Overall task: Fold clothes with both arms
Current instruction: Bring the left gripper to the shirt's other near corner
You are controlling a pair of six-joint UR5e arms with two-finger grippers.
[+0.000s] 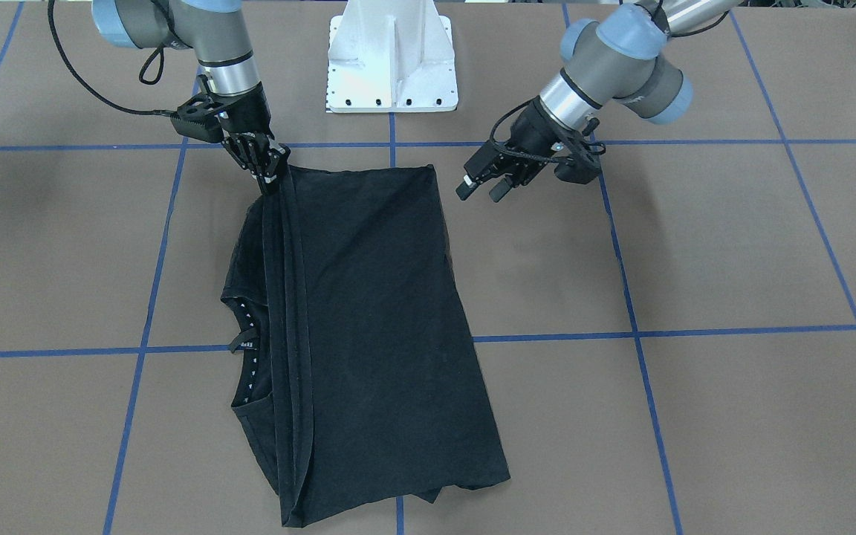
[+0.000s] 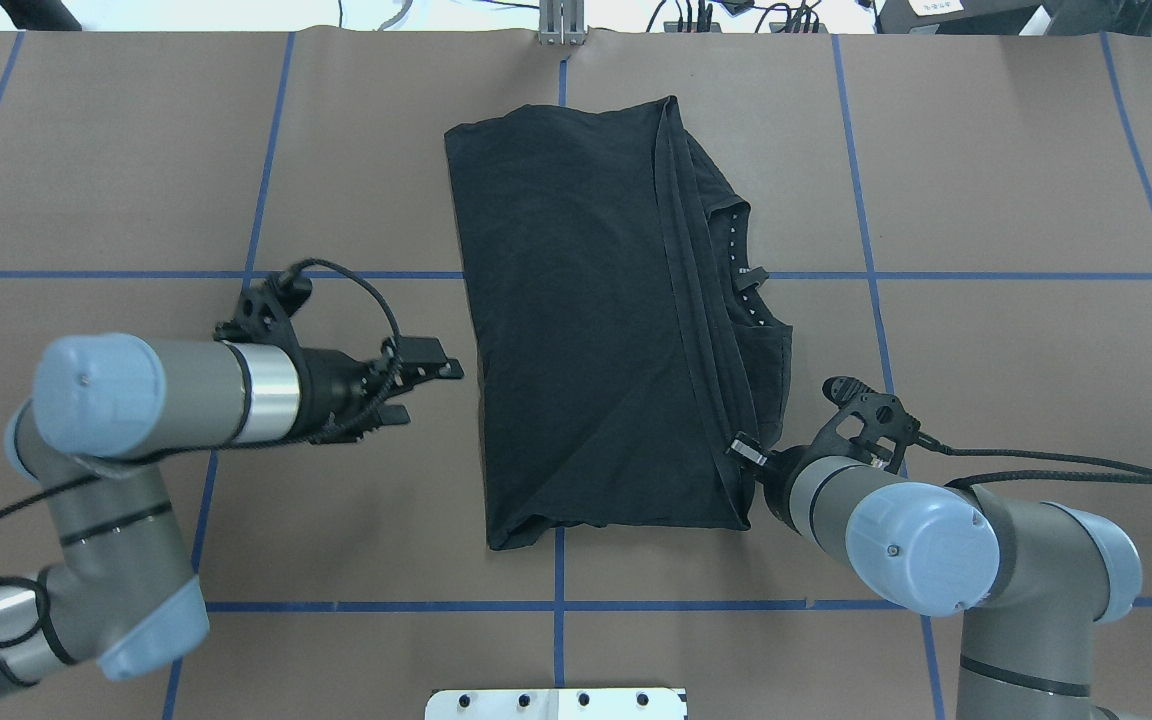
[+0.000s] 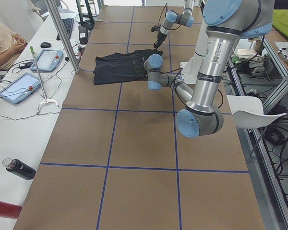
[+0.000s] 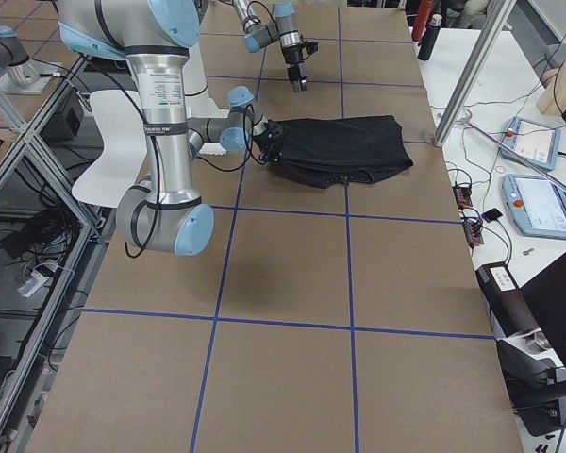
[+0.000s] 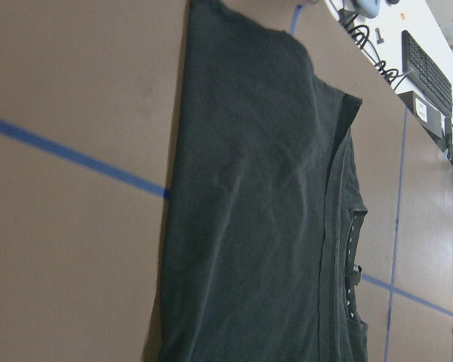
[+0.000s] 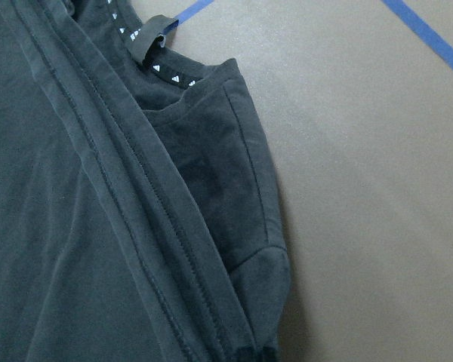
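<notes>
The black T-shirt (image 1: 376,312) (image 2: 586,330) lies folded lengthwise on the brown table, plain side up. Its doubled hem runs along the side nearest my right arm, and the collar (image 2: 741,250) with small white marks peeks out beside it. My right gripper (image 1: 270,182) (image 2: 744,455) is shut on the hem at the shirt's near corner, and the right wrist view shows that hem (image 6: 136,226) running under the camera. My left gripper (image 1: 481,195) (image 2: 434,393) hovers open and empty, a short gap off the shirt's opposite edge. The left wrist view shows the shirt (image 5: 257,226) flat ahead. No logo shows.
The white pedestal base (image 1: 391,67) (image 2: 556,703) stands at the robot's side of the table. Blue tape lines (image 2: 86,274) grid the brown surface. In the exterior left view, a side bench holds tablets (image 3: 19,86), a bottle (image 3: 19,168) and a seated person's arm (image 3: 5,43).
</notes>
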